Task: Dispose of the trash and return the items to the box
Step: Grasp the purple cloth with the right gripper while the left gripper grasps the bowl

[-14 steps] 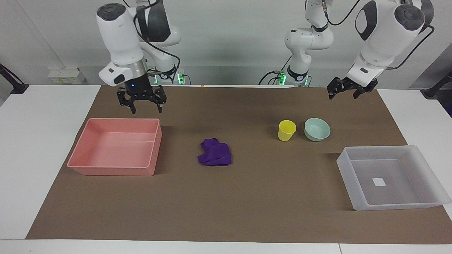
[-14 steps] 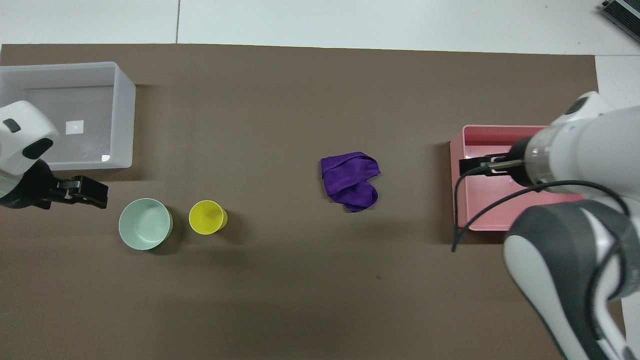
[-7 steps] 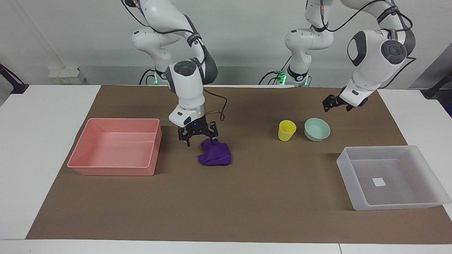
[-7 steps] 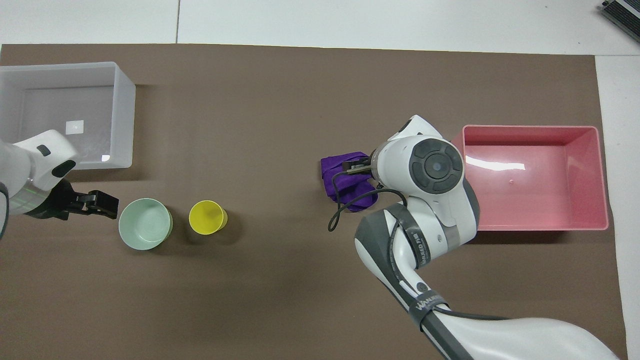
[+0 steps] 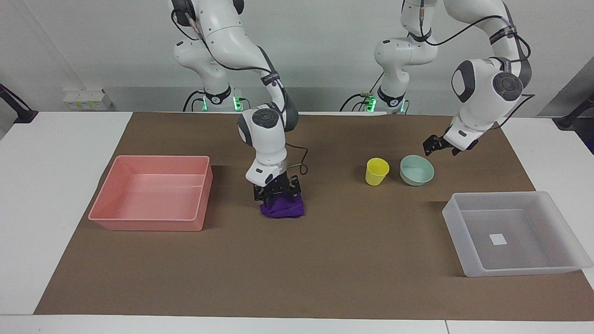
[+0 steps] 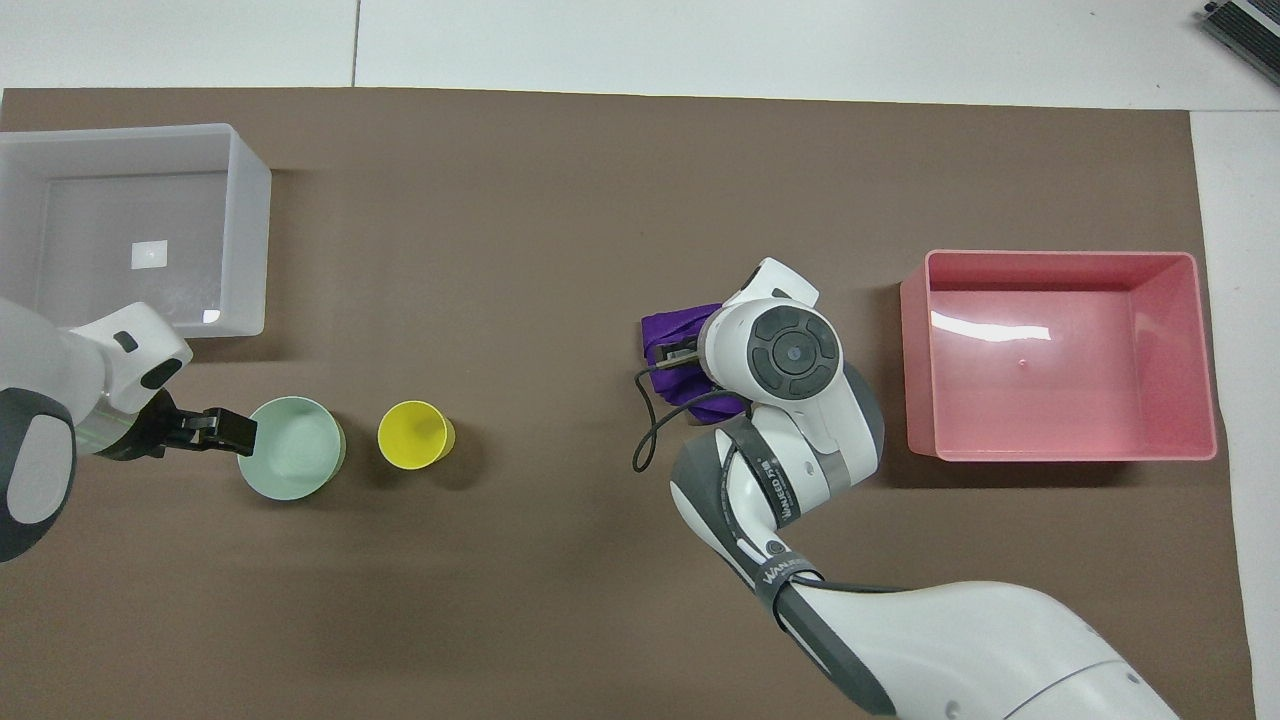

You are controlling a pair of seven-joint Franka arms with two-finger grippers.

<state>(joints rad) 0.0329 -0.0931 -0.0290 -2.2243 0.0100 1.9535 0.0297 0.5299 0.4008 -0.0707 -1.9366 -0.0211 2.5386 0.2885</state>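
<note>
Right tool (image 5: 276, 189) sits pressed down onto the purple cloth wad (image 5: 284, 208), its fingers spread to either side of the folds and not yet clamped; I read that as the setup for a pinch, since soft cloth needs the tips sunk in before they bite. The pink tray (image 5: 153, 192) lies on the bench beside this tool, toward the right arm's end, which I judge is where the wad belongs as trash.

Left tool (image 5: 438, 144) hangs over the rim of the mint-green bowl (image 5: 416, 170), fingers apart and clear of it, likely lined up to take the rim. The yellow cup (image 5: 376, 171) stands just beside the bowl. The translucent box (image 5: 515, 234), still empty, waits near this tool at the left arm's end, farther from the robots than the bowl.
</note>
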